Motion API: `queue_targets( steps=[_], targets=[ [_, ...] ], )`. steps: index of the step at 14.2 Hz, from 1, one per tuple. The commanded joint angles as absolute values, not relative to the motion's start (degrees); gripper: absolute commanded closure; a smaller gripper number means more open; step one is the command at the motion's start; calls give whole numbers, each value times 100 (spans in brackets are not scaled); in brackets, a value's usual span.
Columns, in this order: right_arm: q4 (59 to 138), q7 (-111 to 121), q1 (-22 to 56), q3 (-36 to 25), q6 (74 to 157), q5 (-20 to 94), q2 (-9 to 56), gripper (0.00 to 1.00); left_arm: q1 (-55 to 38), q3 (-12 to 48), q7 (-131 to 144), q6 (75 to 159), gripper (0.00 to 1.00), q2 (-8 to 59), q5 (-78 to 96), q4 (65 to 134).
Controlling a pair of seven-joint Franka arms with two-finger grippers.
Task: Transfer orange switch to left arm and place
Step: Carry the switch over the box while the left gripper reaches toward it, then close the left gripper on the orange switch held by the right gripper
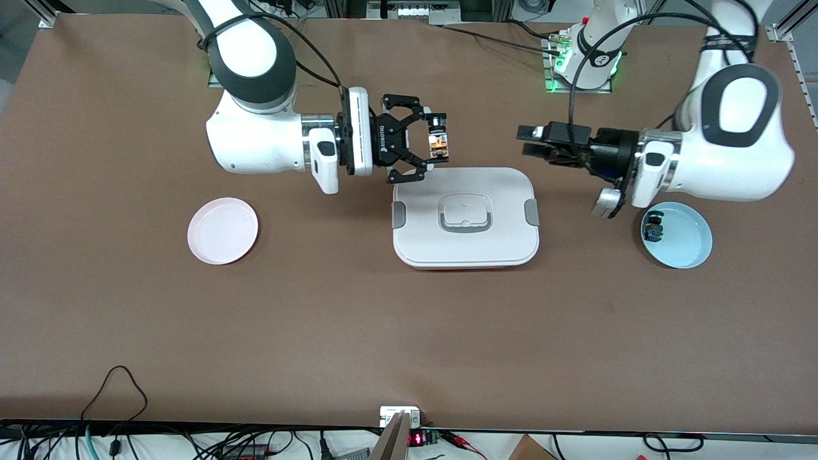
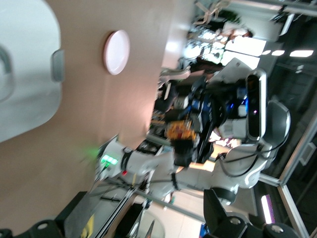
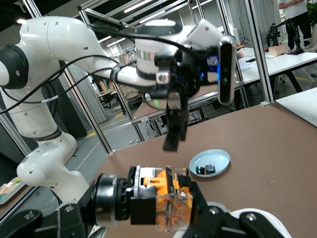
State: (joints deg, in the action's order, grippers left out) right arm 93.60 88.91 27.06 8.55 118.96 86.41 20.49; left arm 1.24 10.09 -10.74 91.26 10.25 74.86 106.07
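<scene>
Right hand clamps one orange switch; left hand spread; two plates.

from my station, only one marking reads: "robotiq", printed white on the black body of the right gripper, running sideways. no other lettering is legible.
</scene>
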Motion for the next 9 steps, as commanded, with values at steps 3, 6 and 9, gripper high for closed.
queue_targets(
  steps=[3, 6, 9],
  targets=[
    [9027, 9026, 2882, 817, 11918, 8947, 2197, 96, 158, 1265, -1362, 9834, 0, 441, 8487, 11651],
    [8834, 9157, 3014, 817, 12005, 9237, 2364, 96, 158, 1783, -1521, 10458, 0, 395, 9375, 11821],
    [8807, 9298, 3164, 817, 12347, 9246, 2443, 96, 176, 1854, -1407, 10468, 0, 361, 9553, 11821]
  ],
)
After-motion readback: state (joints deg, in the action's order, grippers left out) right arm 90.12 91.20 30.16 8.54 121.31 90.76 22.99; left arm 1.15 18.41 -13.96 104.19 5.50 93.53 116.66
